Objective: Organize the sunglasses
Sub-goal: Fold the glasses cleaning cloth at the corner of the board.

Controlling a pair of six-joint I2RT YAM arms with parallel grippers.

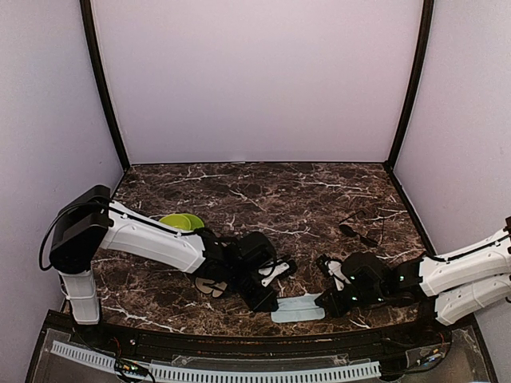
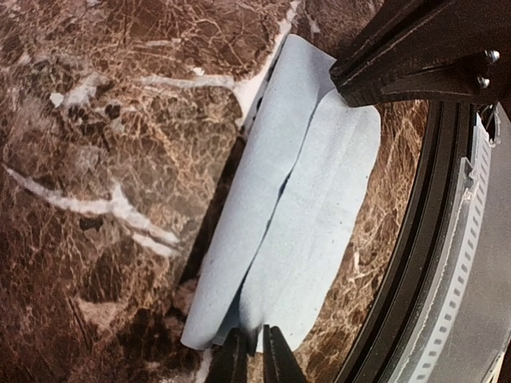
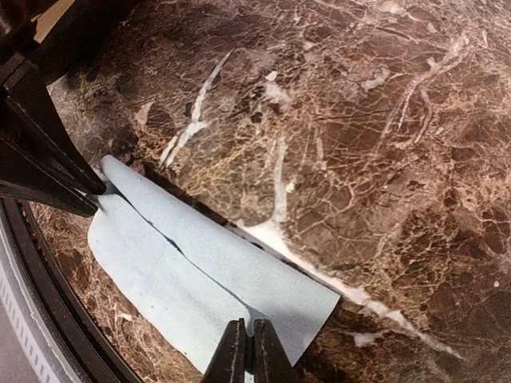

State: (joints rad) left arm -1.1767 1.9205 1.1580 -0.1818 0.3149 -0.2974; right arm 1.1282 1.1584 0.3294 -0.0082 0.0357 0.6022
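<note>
A pair of thin black wire sunglasses (image 1: 361, 231) lies on the marble table to the right, behind my right arm and apart from both grippers. A folded light blue cloth (image 1: 297, 309) (image 2: 311, 215) (image 3: 184, 271) lies flat near the front edge. My left gripper (image 1: 275, 306) (image 2: 255, 331) pinches its left end, jaws almost together with the cloth's edge between them. My right gripper (image 1: 322, 303) (image 3: 249, 323) pinches the opposite end the same way. Each wrist view shows the other gripper's fingers (image 2: 415, 56) (image 3: 40, 159) at the cloth's far end.
A pair of tan rounded pieces with dark edges lies partly under my left arm. A lime green object (image 1: 182, 221) sits behind that arm. The table's black front rim (image 2: 431, 263) runs close beside the cloth. Walls close in the back and both sides.
</note>
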